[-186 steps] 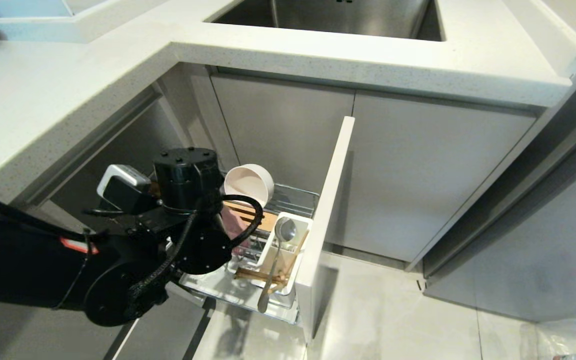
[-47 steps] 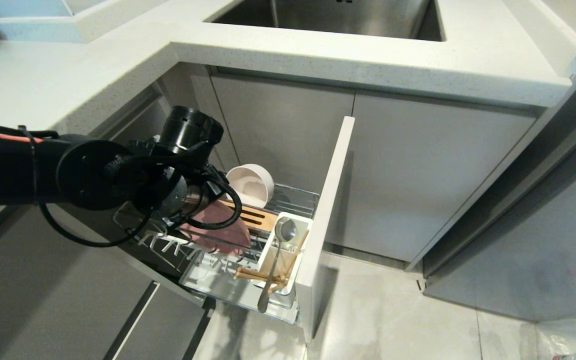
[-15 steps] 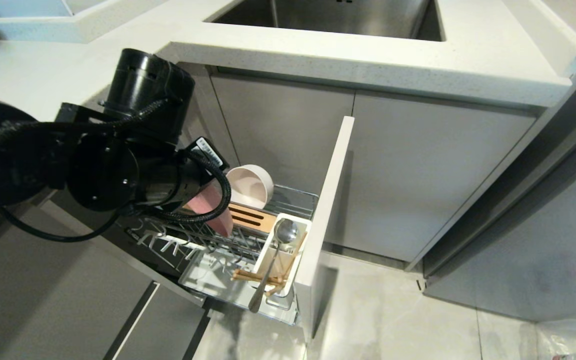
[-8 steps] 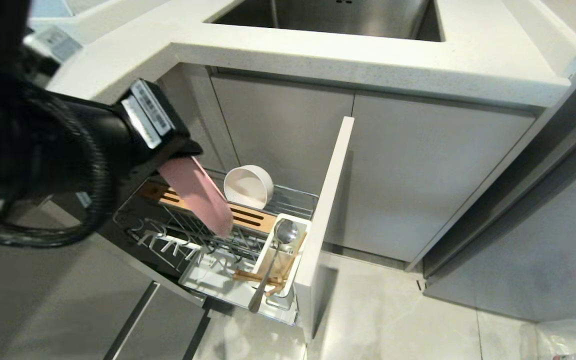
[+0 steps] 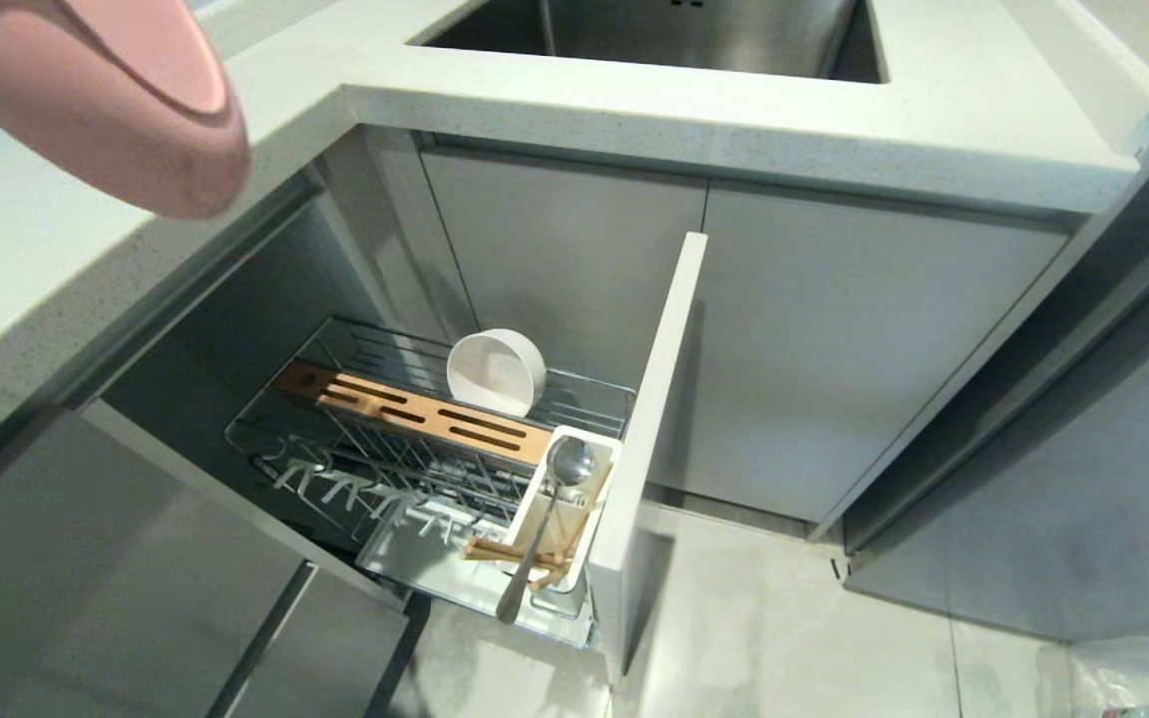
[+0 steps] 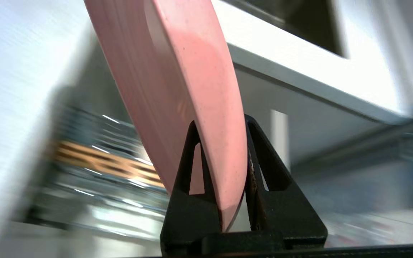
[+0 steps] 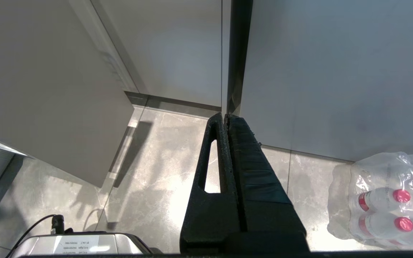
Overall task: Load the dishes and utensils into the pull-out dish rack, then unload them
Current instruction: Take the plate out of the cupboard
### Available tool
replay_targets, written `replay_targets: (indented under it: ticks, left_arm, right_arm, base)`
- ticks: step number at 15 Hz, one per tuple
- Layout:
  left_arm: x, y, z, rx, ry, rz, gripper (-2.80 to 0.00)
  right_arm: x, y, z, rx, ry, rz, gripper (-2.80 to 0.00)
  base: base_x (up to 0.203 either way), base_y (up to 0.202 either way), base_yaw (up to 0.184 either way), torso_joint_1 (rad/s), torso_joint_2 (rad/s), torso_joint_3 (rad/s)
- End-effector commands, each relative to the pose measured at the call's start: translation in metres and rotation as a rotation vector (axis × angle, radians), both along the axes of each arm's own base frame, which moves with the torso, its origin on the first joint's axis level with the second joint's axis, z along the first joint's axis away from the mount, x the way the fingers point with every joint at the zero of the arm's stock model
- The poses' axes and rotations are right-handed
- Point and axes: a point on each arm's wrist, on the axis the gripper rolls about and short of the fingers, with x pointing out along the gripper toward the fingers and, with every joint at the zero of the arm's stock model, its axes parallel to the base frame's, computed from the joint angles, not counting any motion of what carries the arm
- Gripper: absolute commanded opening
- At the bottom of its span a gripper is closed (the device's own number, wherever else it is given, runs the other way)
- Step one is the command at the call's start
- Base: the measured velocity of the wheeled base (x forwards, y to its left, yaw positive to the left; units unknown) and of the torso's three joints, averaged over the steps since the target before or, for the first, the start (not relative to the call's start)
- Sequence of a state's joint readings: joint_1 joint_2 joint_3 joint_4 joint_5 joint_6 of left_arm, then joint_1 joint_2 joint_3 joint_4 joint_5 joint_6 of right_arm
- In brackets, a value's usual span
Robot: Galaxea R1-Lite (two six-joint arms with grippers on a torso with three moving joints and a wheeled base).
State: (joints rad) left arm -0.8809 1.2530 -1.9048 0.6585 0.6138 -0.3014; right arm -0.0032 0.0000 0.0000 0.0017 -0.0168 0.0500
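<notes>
Below the left gripper (image 6: 221,125), well apart from it, the pull-out dish rack (image 5: 435,439) stands drawn out of the cabinet. Cream-white bowl (image 5: 497,372) lies on its side at the rack's back, mouth turned toward the camera. Spoon (image 5: 545,529) stands tilted in the white utensil cup (image 5: 574,519), round bowl up, handle down and out past the cup; chopsticks (image 5: 505,550) lie nearly level across it. Head view shows only the pink dish (image 5: 106,100) at upper left, no fingers. Left wrist view shows the jaws clamped on that dish's rim, dish edge-on between them. Right gripper (image 7: 226,120): fingers pressed together, empty, over the floor near a pack of bottles (image 7: 382,200).
</notes>
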Motion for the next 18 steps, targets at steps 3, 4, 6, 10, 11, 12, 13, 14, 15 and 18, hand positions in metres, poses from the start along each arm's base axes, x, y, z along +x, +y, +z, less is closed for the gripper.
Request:
replay_targets:
  ticks: [3,4,6,10,11,12,13,14,15,18]
  left_arm:
    - [-0.002,0.031,0.010,0.204,-0.086,0.244,-2.80]
    - [-0.003,0.039,0.011,0.247,-0.090,0.329,-2.80]
    - [-0.008,0.054,0.012,0.317,-0.086,0.493,-2.80]
    - [-0.008,0.079,0.007,0.472,0.040,0.839,-2.80]
    - [-0.003,0.084,0.002,0.518,0.105,0.881,-2.80]
    - [0.005,0.090,-0.002,0.556,0.169,0.892,-2.80]
    - [0.015,0.095,-0.008,0.581,0.227,0.872,-2.80]
    - [0.027,0.101,-0.014,0.597,0.288,0.838,-2.80]
    - [0.039,0.107,-0.021,0.613,0.361,0.817,-2.80]
    - [0.077,0.120,-0.040,0.638,0.521,0.766,-2.80]
  right_arm:
    - [0.000,0.000,0.000,0.001,0.001,0.000,-2.80]
    - [0.000,0.000,0.000,0.001,0.001,0.000,-2.80]
    - [0.000,0.000,0.000,0.001,0.001,0.000,-2.80]
    - [0.000,0.000,0.000,0.001,0.001,0.000,-2.80]
    - [0.000,0.000,0.000,0.001,0.001,0.000,-2.80]
    - [0.000,0.000,0.000,0.001,0.001,0.000,-2.80]
    - [0.000,0.000,0.000,0.001,0.001,0.000,-2.80]
    - [0.000,0.000,0.000,0.001,0.001,0.000,-2.80]
    - [0.000,0.000,0.000,0.001,0.001,0.000,-2.80]
    - [0.000,0.000,0.000,0.001,0.001,0.000,-2.80]
  base:
    - [0.000,0.000,0.000,0.000,0.00,0.000]
    - [0.000,0.000,0.000,0.000,0.00,0.000]
    - [0.000,0.000,0.000,0.000,0.00,0.000]
    - [0.000,0.000,0.000,0.000,0.00,0.000]
    - [0.000,0.000,0.000,0.000,0.00,0.000]
    - [0.000,0.000,0.000,0.000,0.00,0.000]
    - [0.000,0.000,0.000,0.000,0.00,0.000]
    - [0.000,0.000,0.000,0.000,0.00,0.000]
    - [0.000,0.000,0.000,0.000,0.00,0.000]
    - [0.000,0.000,0.000,0.000,0.00,0.000]
